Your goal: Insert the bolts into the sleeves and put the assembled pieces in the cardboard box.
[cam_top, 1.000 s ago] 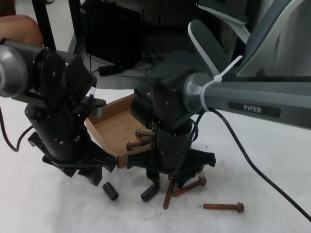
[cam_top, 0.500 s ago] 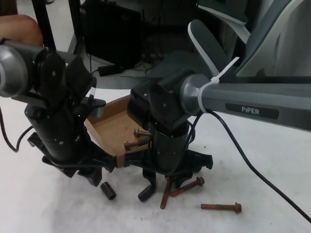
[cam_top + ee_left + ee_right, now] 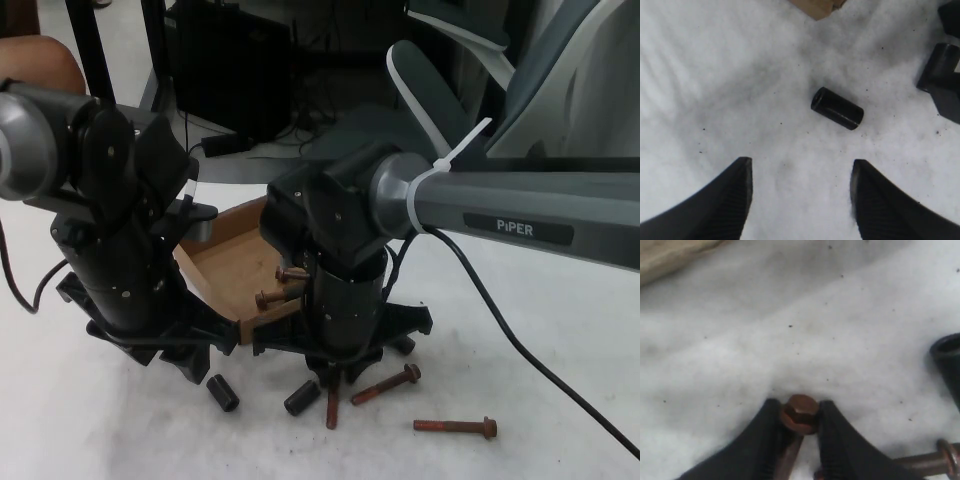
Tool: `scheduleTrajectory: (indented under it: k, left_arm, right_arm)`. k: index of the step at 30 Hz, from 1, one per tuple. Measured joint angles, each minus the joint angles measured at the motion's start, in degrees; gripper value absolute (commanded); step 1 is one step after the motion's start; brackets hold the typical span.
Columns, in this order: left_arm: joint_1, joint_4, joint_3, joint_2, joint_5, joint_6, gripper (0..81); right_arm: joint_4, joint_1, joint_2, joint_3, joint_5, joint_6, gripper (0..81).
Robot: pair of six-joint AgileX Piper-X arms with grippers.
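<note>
One bolt [image 3: 798, 416] clamped (right pincer [image 3: 799, 408]).

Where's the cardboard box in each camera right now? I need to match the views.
High view: the cardboard box lies left of centre, beyond the loose bolts.
Left wrist view: its brown corner at the picture's edge, beyond the sleeve.
Right wrist view: its tan edge in a corner, beyond the held bolt.
Shared landmark: the white bench under it.

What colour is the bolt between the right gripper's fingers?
Rusty reddish-brown; the right wrist view shows it best, the bolt pinched in the right gripper.
</note>
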Motion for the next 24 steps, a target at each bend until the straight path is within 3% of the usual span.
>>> scheduleTrajectory:
  k: [15, 24]
  left_arm:
    - [0.0, 0.0, 0.0, 0.0, 0.0, 0.0, 54.9]
    - [0.0, 0.0, 0.0, 0.0, 0.0, 0.0, 54.9]
  right_arm:
    - [-7.9, -4.5, 0.4, -1.0, -5.8, -10.6, 0.2]
    - [-10.0, -4.7, 1.1, -2.2, -6.3, -26.6, 0.2]
